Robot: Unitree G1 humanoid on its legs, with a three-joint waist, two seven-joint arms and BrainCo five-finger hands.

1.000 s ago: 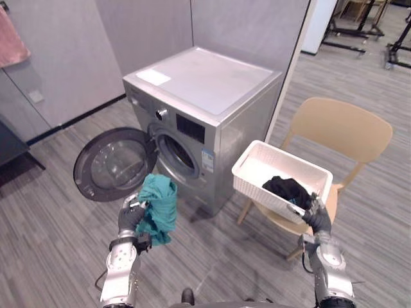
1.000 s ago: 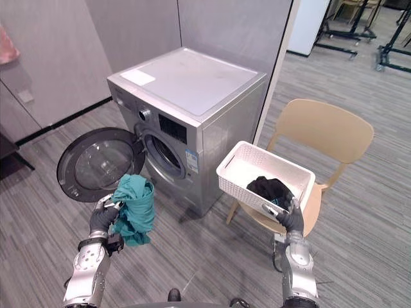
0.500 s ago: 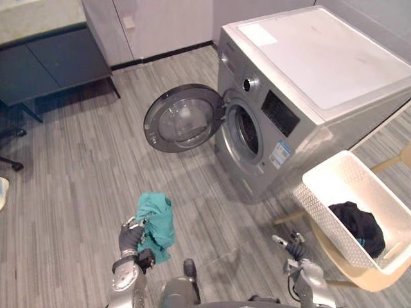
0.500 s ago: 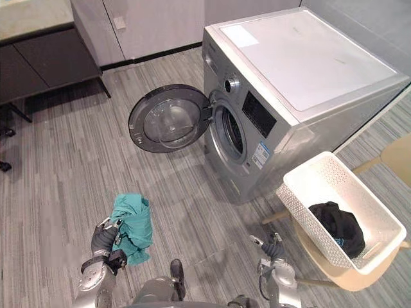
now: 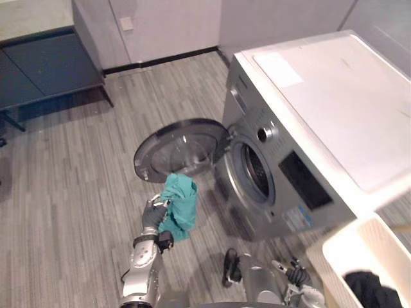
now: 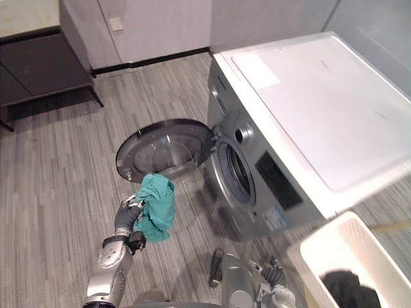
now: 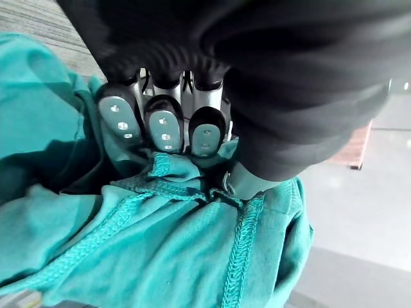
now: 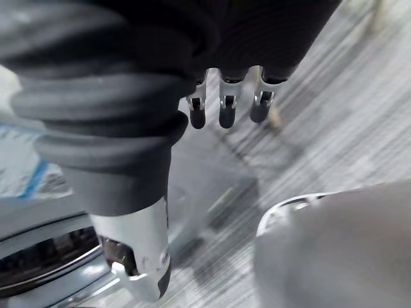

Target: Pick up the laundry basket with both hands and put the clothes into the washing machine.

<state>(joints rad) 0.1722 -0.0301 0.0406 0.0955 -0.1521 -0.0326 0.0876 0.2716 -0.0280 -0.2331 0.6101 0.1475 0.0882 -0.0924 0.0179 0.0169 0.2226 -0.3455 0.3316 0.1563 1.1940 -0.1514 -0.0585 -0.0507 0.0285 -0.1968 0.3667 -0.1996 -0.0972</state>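
Note:
My left hand (image 5: 154, 216) is shut on a teal garment (image 5: 179, 204), held up in front of the washing machine's open round door (image 5: 183, 147). In the left wrist view its fingers (image 7: 166, 129) curl into the teal cloth (image 7: 160, 250). The drum opening (image 5: 254, 173) of the silver washing machine (image 6: 308, 109) lies just right of the garment. The white laundry basket (image 6: 334, 247) stands at the lower right with dark clothes (image 6: 347, 294) inside. My right hand (image 6: 273, 276) hangs low, left of the basket and apart from it, its fingers (image 8: 221, 110) straight and holding nothing.
A dark low cabinet (image 5: 38, 70) stands against the wall at the upper left. Grey plank floor (image 5: 64, 192) stretches between it and the washer door.
The camera has swung left and down. My right hand has come off the basket's rim and dropped low. My left hand, still holding the teal garment, is closer to the open door.

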